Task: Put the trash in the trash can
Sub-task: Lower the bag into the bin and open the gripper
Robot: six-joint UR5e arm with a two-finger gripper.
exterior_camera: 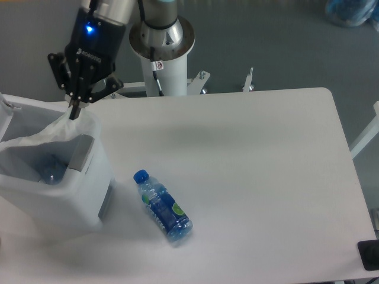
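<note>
Over the bin's [89, 198] far right corner, the gripper [73, 110] is hanging tips-down, a blue light glowing on its black body. Its fingers [72, 112] are pinching tight on the top edge of the bag [44, 133], nothing more than a sliver of gap between them. That bag is draping down from the tips and spreading across the bin's open mouth, its lower end lying over the rim on the left side. It is looking pale and crumpled from up here, and its green strip is not showing clearly.

Down inside the bin, something bluish and rounded is peeking from under the bag, too dim to name. A grey panel is showing on the bin's right wall.

On the table [254, 165], the bottle [162, 207] is lying on its side, well apart from the gripper, just right of the bin and not touching it. Its blue cap is pointing up-left toward the bin, its base toward the near edge.

Behind the table's far edge, the arm's white base post [166, 68] is standing.
</note>
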